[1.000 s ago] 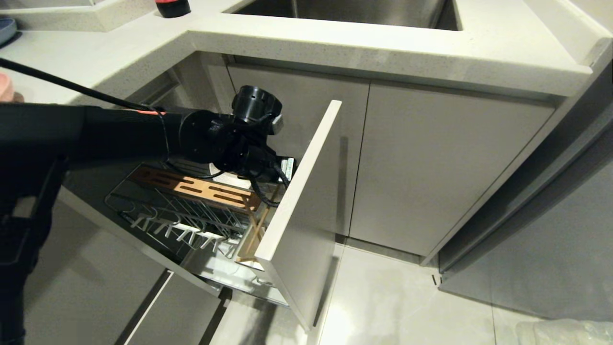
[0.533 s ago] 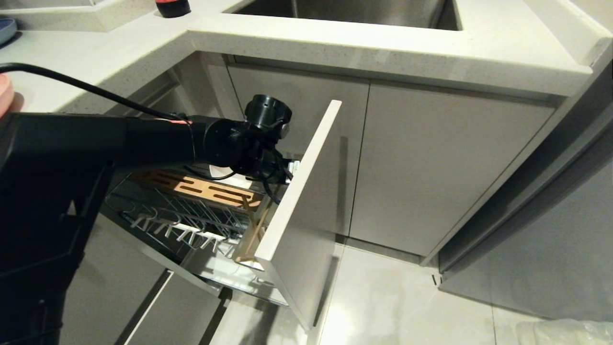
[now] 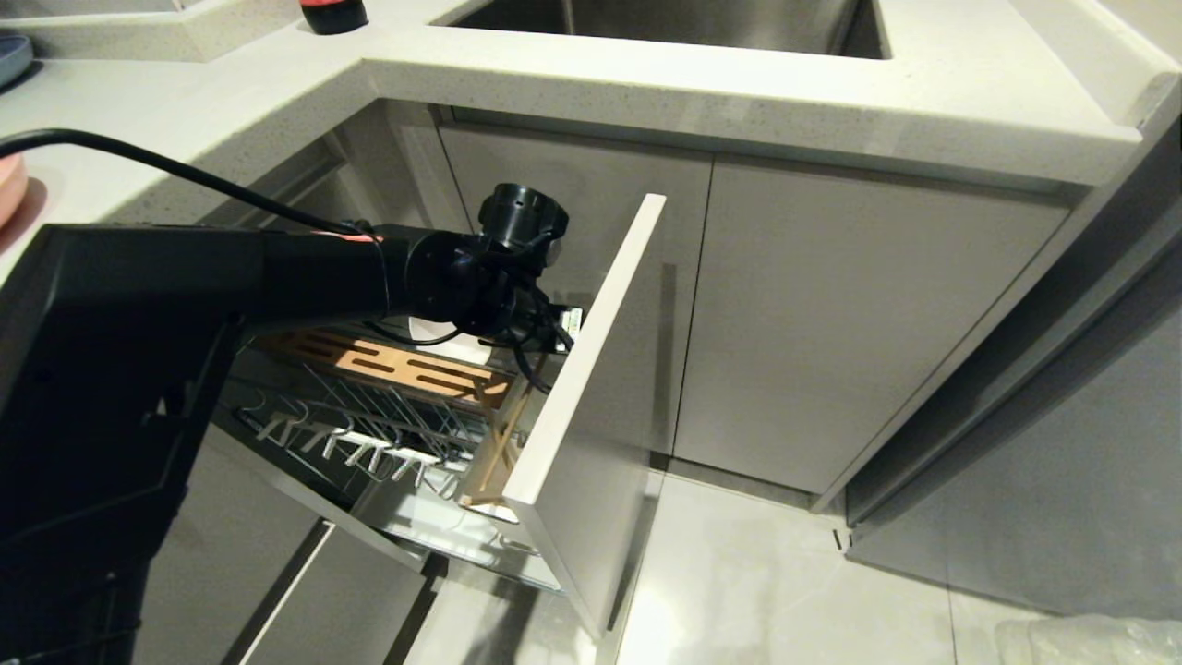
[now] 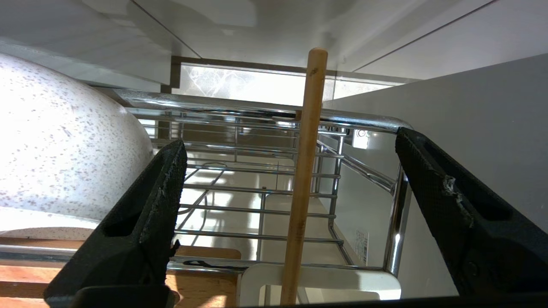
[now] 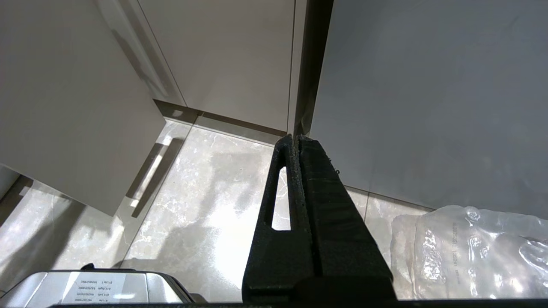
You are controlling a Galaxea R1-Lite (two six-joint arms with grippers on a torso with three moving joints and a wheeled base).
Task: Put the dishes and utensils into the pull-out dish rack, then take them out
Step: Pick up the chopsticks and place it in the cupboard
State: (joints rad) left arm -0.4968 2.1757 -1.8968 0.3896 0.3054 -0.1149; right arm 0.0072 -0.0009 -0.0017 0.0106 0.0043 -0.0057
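1. Pull-out dish rack (image 3: 388,416) stood drawn out from the lower cabinet, its pale grey front panel (image 3: 591,388) on the right, wooden strip (image 3: 406,362) across the far side.
2. Cream-white bowl (image 4: 60,145) sat in the rack's far part, just beside the left gripper's (image 4: 295,188) outer finger; whether they touched could not be told.
3. Left gripper hung over the rack's far right corner, close behind the front panel, jaws spread wide, nothing clamped between them.
4. One chopstick (image 4: 305,179) stood between the spread fingers, clear of both, its lower end in the white utensil cup (image 4: 319,280). Long axis near upright, leaning slightly, running across the gripper's approach line rather than along it. From the head view two pale sticks (image 3: 503,443) showed against the panel.
5. Judgement: the chopsticks were loaded and let go; the left arm was the nearer one for any further move here.
6. Right gripper (image 5: 299,179) hung parked over the floor, right of the drawer, fingers pressed together, empty.
7. Writing: small white labels showed in both wrist views, too small to read. No brand legible.
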